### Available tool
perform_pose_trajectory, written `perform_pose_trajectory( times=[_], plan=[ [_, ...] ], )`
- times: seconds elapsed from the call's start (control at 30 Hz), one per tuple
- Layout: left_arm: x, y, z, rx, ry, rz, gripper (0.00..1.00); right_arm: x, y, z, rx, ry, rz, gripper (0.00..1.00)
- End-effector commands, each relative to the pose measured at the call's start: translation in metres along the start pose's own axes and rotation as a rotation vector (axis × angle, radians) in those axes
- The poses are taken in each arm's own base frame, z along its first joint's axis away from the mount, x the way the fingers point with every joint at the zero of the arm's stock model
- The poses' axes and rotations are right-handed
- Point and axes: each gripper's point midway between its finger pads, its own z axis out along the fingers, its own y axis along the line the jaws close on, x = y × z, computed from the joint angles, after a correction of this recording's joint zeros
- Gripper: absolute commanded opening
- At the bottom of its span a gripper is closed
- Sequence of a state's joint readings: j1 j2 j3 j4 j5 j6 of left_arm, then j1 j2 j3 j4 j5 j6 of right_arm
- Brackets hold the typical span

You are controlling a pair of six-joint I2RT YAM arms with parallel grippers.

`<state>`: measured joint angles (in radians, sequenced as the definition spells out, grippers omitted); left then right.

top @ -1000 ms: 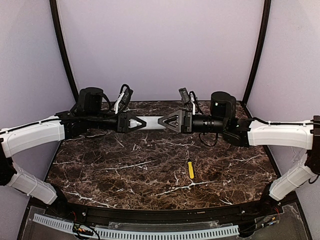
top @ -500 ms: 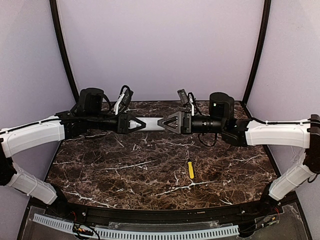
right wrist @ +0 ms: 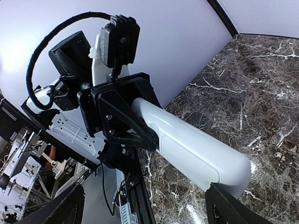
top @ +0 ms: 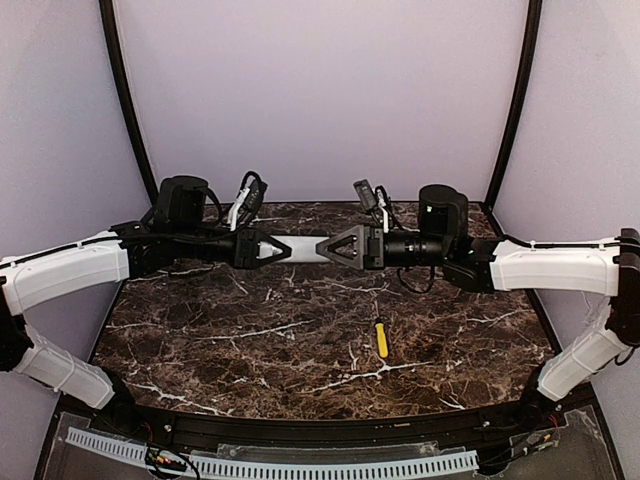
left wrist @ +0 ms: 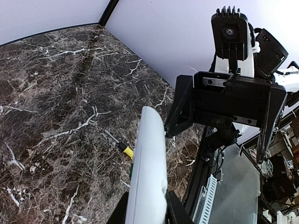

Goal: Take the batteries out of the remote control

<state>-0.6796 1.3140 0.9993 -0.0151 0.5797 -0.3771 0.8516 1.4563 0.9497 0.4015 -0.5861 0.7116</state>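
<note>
The white remote control (top: 300, 247) is held in the air over the back middle of the table. My left gripper (top: 272, 248) is shut on its left end; in the left wrist view the remote (left wrist: 149, 163) runs out from between the fingers (left wrist: 175, 212). My right gripper (top: 330, 246) is open, its jaws wide apart beside the remote's right end. In the right wrist view the remote (right wrist: 196, 149) shows a closed cover panel on its back, with its end close to one finger (right wrist: 233, 205). The batteries are hidden.
A yellow-handled screwdriver (top: 381, 338) lies on the dark marble table (top: 250, 340), right of centre; it also shows in the left wrist view (left wrist: 124, 148). Purple walls close in the back and sides. A black rail runs along the near edge.
My right gripper has shifted slightly down. The left gripper and the remote have stayed in place.
</note>
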Motion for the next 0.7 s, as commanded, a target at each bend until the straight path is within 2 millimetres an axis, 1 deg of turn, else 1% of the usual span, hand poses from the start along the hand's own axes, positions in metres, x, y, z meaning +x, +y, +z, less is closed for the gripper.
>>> perform_pose_trajectory(
  times=[0.0,0.4,0.67],
  plan=[
    [-0.019,-0.051,-0.005,0.159,-0.050,0.134,0.00,0.001,0.035,0.005,-0.141,0.029,-0.070,0.89],
    [-0.022,-0.056,-0.017,0.149,-0.094,0.231,0.00,0.006,0.053,0.012,-0.196,0.073,-0.110,0.89],
    [-0.023,-0.058,-0.023,0.134,-0.113,0.271,0.00,0.002,0.063,0.019,-0.222,0.083,-0.143,0.89]
  ],
)
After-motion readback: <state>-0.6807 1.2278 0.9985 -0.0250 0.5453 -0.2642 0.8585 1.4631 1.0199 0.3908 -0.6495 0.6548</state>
